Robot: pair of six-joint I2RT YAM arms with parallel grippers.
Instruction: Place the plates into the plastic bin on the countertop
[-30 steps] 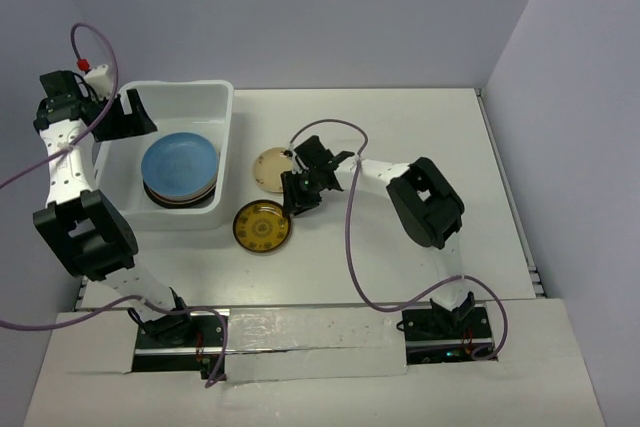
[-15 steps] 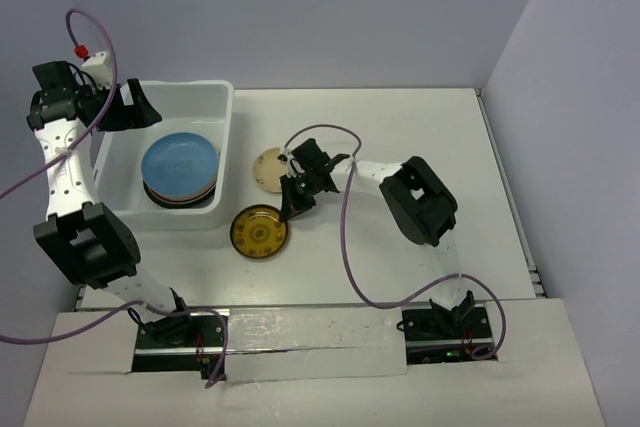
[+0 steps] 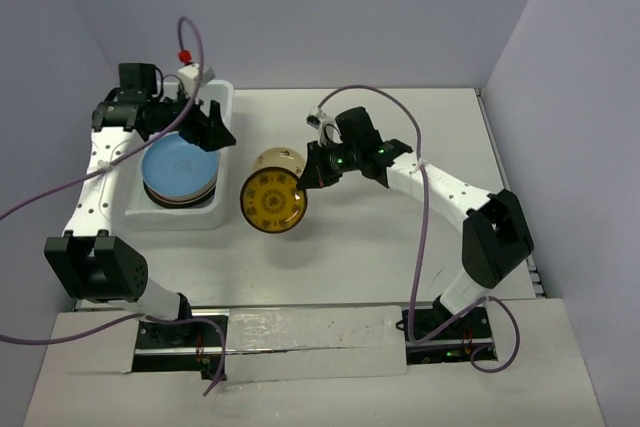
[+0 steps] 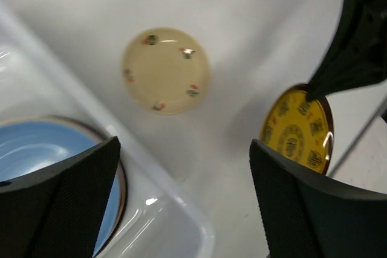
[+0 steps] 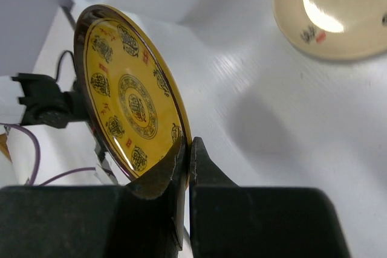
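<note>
Plates are split between three places right now. A blue plate (image 3: pixel 178 162) tops a stack inside the plastic bin (image 3: pixel 215 97) at the far left of the countertop (image 3: pixel 400 247). A small cream plate (image 4: pixel 166 70) with tiny coloured marks lies flat on the white surface, just right of the bin. The dark gold-patterned plate (image 3: pixel 272 202) is in the air.

The right gripper (image 3: pixel 308 179) is pinching that gold plate by its rim. In the right wrist view the two fingers sit clamped together on the edge. The plate is only moderately tilted, its patterned face turned up toward the overhead camera. It hangs just right of the bin's right wall, partly covering the cream plate from above.

The left gripper (image 3: pixel 205 132) hovers over the bin's right edge. Its fingers are spread wide with nothing between them, and its wrist camera looks down on the cream plate and the bin's rim.

What matters next, I'd say, is that the bin lies to the left of the held plate, with only the near-right wall between them. The left arm has to take the plate from the right gripper, carry it left over that wall and level it out above the blue plate. The two arms come close for that, so they could crowd each other.
</note>
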